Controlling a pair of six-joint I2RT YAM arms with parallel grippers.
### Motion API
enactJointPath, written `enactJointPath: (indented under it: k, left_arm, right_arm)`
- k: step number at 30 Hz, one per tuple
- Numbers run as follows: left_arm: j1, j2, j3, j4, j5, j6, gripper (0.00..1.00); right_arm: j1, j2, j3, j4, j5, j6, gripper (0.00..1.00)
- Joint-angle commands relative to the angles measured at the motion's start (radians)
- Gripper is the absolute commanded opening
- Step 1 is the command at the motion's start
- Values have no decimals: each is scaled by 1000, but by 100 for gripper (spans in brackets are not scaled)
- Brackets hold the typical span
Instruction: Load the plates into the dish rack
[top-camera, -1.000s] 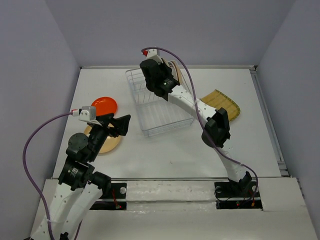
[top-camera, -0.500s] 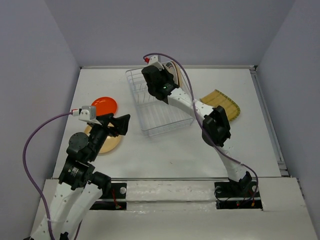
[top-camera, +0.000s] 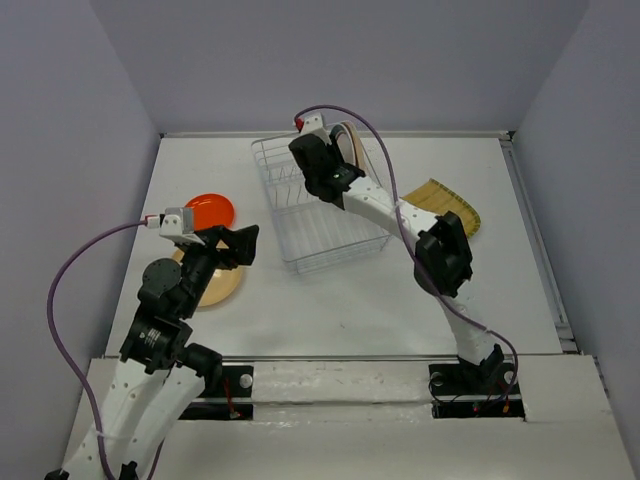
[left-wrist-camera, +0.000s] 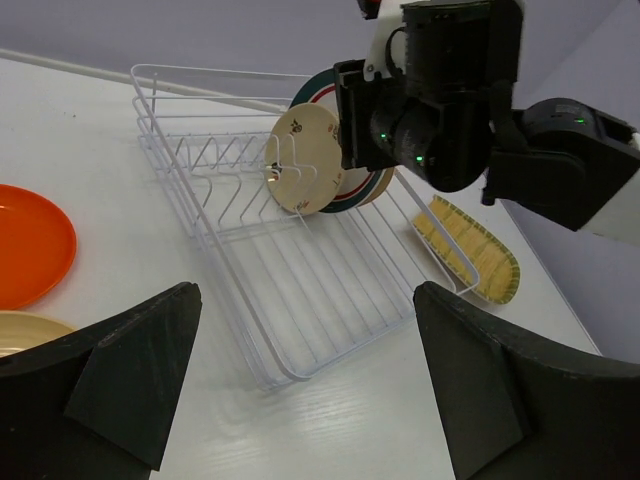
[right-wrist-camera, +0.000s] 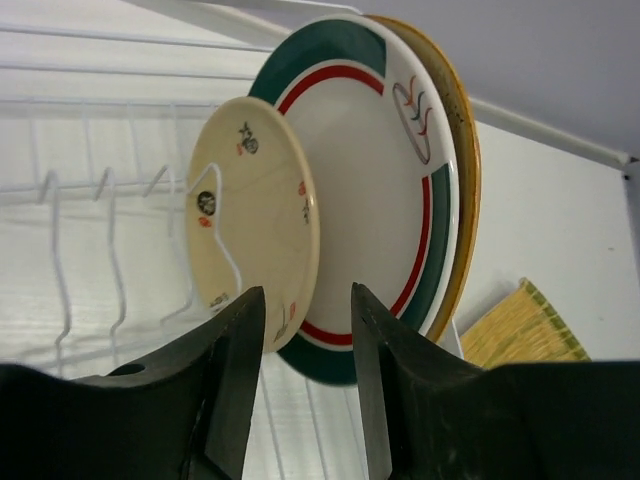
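Cream plate (right-wrist-camera: 255, 215) stands upright in the rack (top-camera: 320, 240), right gripper (right-wrist-camera: 305, 295) jaws parted astride its rim. Orange plate (top-camera: 210, 210) lies at the rack's nine o'clock, near the wide-open left gripper (left-wrist-camera: 305, 290).

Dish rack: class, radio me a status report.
Left gripper open; right gripper open astride cream plate. Three plates upright in dish rack; two on table. Nothing blocking.
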Motion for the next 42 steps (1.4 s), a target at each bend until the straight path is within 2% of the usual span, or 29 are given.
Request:
enactJointPath:
  k: [1, 3, 5, 6, 7, 8, 13, 16, 19, 23, 29, 34, 41, 42]
  left_arm:
    - [3, 10, 66, 36, -25, -15, 99]
    - [3, 4, 103, 18, -44, -15, 99]
    - [3, -13, 132, -1, -66, -9, 99]
    - [3, -41, 195, -23, -133, 12, 99]
    - [3, -41, 209, -30, -133, 12, 99]
    - [3, -48, 224, -36, -176, 20, 99]
    - [3, -96, 290, -79, -296, 74, 99]
    - [3, -133, 292, -83, -347, 94, 99]
    - [3, -153, 257, -94, -364, 101, 99]
    - [3, -174, 197, -113, -356, 92, 99]
    - [5, -219, 131, -113, -325, 57, 99]
    - [3, -213, 109, -107, -305, 46, 99]
    - [3, -153, 132, -137, -324, 71, 99]
    - [3, -144, 139, -157, -325, 72, 99]
  right_arm:
    - [0, -229, -82, -28, -268, 181, 47]
    - [11, -303, -142, -26, -424, 237, 47]
    - [52, -338, -171, -23, -506, 291, 47]
    - [95, -364, -204, 15, -657, 331, 48]
    - [107, -364, -205, 15, -658, 345, 48]
    - [120, -352, -206, 29, -752, 356, 47]
    - [204, -248, -119, 47, -883, 389, 50]
    - [253, -130, 0, 23, -922, 391, 59]
    - [282, -3, 131, -32, -923, 382, 64]
    - [282, 122, 224, -78, -873, 371, 64]
    - [292, 257, 294, -131, -727, 324, 65]
    - [292, 301, 295, -140, -713, 327, 65]
    - [310, 341, 288, -129, -775, 388, 52]
    - [310, 344, 286, -128, -776, 393, 40]
